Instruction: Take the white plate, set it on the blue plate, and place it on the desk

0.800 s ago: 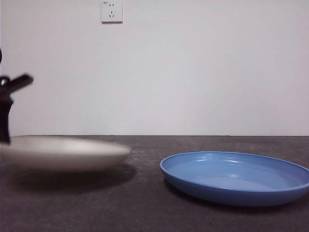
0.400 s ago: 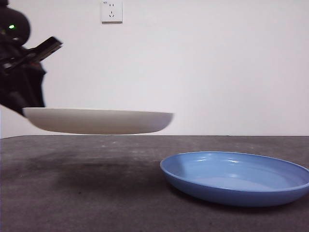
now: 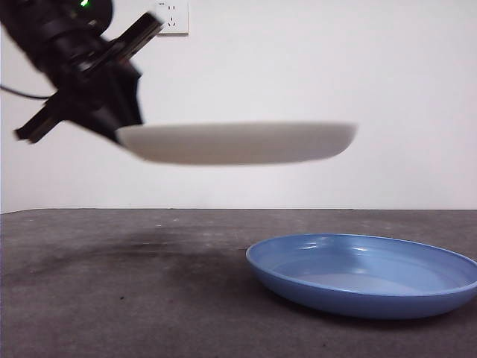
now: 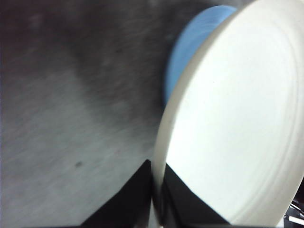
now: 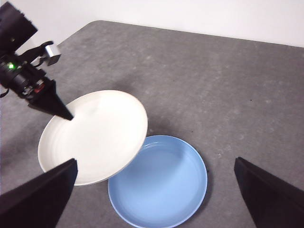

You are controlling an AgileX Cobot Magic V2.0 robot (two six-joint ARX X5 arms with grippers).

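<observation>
The left gripper (image 4: 156, 202) pinched the white plate (image 3: 237, 142) by its rim. The plate hung in the air, partly over the blue plate (image 3: 365, 274). The right gripper (image 5: 156, 199) waited with jaws wide apart.

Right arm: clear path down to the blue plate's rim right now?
Only partly. The right gripper hangs open above the blue plate, but the white plate, clamped by the left gripper, overlaps one side. The far rim looks free.
</observation>
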